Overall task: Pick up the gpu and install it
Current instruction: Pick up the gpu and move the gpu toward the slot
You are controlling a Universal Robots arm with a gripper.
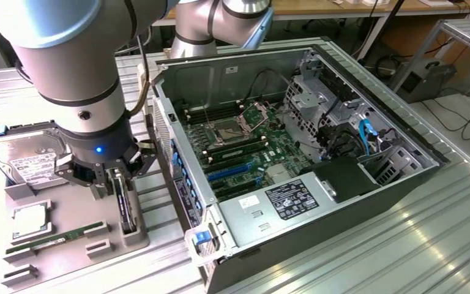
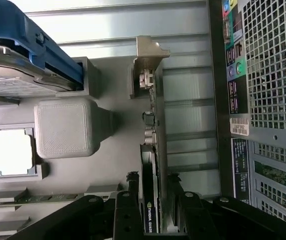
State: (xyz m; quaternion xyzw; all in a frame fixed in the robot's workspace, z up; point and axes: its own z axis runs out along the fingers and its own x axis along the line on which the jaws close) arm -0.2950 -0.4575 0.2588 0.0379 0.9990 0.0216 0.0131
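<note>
Hand (image 1: 112,184) is down beside the open computer case (image 1: 218,73), whose card slots look unfilled, and over the grey fixture (image 1: 63,205). It straddles the gpu (image 1: 124,211), standing on edge directly below. I cannot tell whether it grips; lifting and installing remain.

A hard drive (image 1: 27,160), a processor (image 1: 29,219) and a green memory stick (image 1: 55,237) lie on the grey tray (image 1: 63,262).

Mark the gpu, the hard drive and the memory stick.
Thin black gpu card (image 1: 125,211): exterior view, its upper edge.
Silver boxy hard drive (image 1: 32,165): exterior view, its white label.
Long narrow green memory stick (image 1: 55,237): exterior view, its middle.
</note>
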